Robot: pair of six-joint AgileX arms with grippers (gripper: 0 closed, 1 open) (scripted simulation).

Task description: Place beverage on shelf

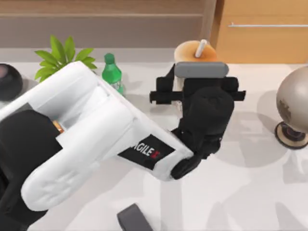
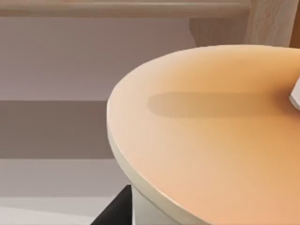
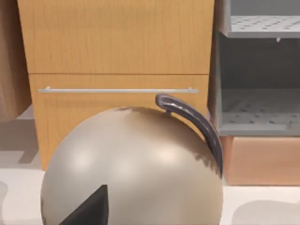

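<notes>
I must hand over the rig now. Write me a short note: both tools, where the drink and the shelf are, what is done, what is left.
Left tool: at the drink near the table's back edge; grip hidden, so I cannot tell if it holds it.
Right tool: in front of the globe, facing the cabinet; looks idle.
Shelf: behind the drink.
Done: left arm reached the drink.
Left: confirm the grip, lift, set the drink on the shelf.

From above, the left arm's black wrist covers the beverage (image 1: 192, 52) below its orange lid, so the left gripper (image 1: 198, 84) and its fingers cannot be made out. The globe (image 1: 294, 107) at the table's right edge is cut by the frame. The black ball (image 1: 9, 81) at the left edge is cut too.
</notes>
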